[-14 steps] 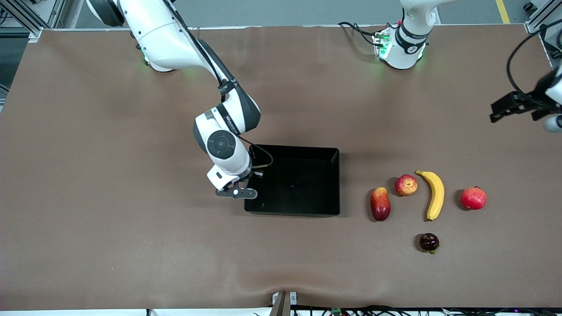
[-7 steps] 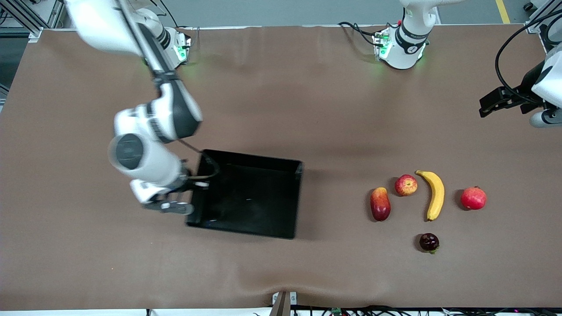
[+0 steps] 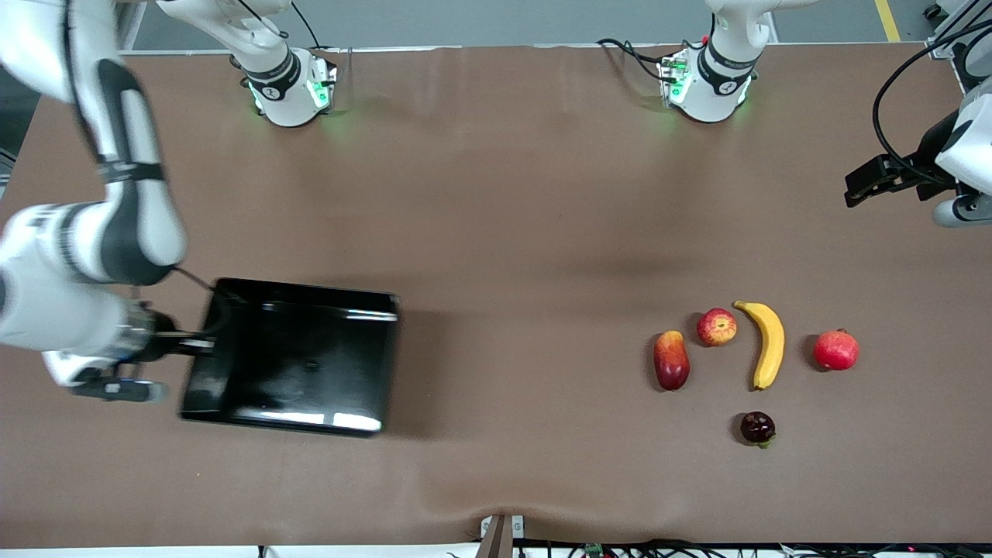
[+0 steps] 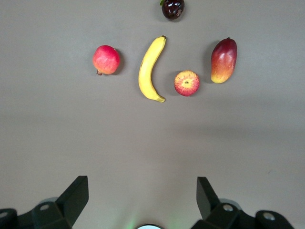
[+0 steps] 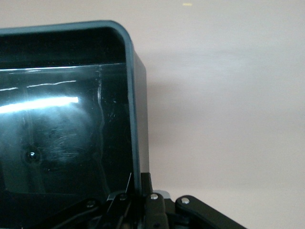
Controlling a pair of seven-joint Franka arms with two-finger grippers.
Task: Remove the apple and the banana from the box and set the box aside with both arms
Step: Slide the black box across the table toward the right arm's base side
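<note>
The black plastic tray hung in the air over the right arm's end of the brown counter, a shallow rectangle with low walls, rounded corners and a glossy inside that threw back streaks of light. The right gripper had its jaws clamped on the tray's short wall at the end toward the right arm; in the right wrist view the wall ran straight down between them. Toward the left arm's end of the counter, well apart from the tray, lay the fruits: the long curved yellow banana, the small round red apple with yellow streaks just beside it, and an oblong red-yellow mango-like fruit just beside the apple toward the tray. A plain red round fruit sat near the banana toward the left arm's end, and a small dark purple fruit lay nearer the front camera than the banana. The left gripper hung over bare counter at the left arm's end, jaws spread wide and holding nothing.
</note>
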